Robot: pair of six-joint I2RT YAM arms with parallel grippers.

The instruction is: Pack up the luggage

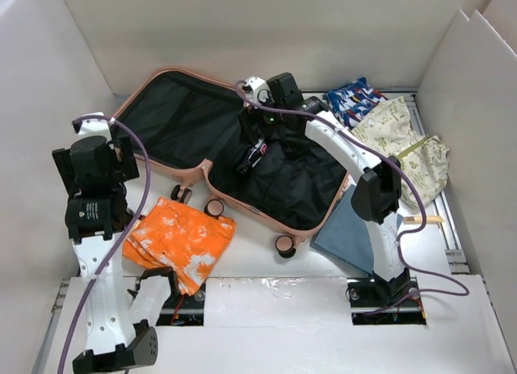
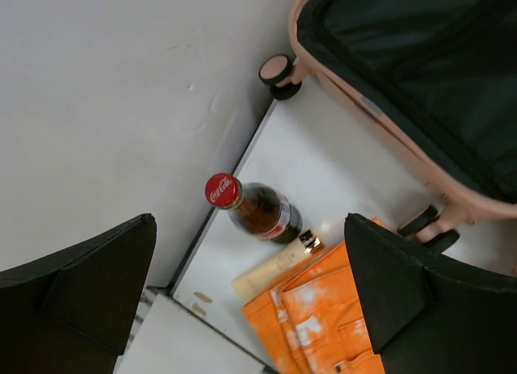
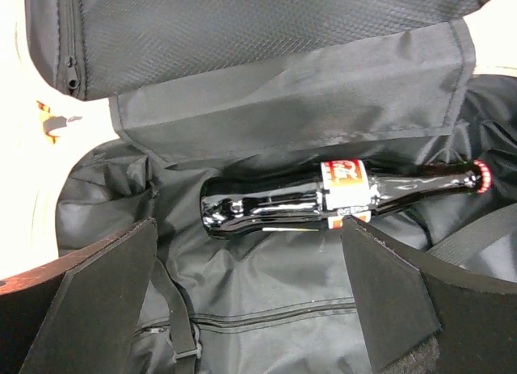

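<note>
Arm bases sit at the near table edge in the top view. Both arms are up over the work area.

- left gripper [image 2: 250, 229]: jaws spread wide, nothing between them. It hangs over the left side of the table by the wall. Below it stands a cola bottle [image 2: 258, 212] with a red cap, apart from the case, and a cream tube [image 2: 279, 271] lies just beside it.
- right gripper [image 3: 249, 229]: jaws also spread wide, holding nothing, hovering over the case interior.
- luggage [image 1: 182, 119]: salmon-pink hard shell with rounded corners, opened flat as a clamshell at mid-table and lying at an angle. Both halves are lined in black fabric. The right wrist view shows a mesh panel with a zip and a loose black flap. Pink-and-black caster wheels [image 1: 214, 207] run along the near edge.
- glass bottle [image 3: 323, 198]: dark, with a red-and-white label, on its side on the lining of the right half.
- orange tie-dye garment [image 1: 182, 241]: folded on the table, just near of the case's left half.
- blue-grey cloth [image 1: 347, 233]: at the case's near-right corner.
- blue patterned fabric [image 1: 353, 101] and cream printed fabric [image 1: 400, 144]: heaped to the right of the case.
</note>
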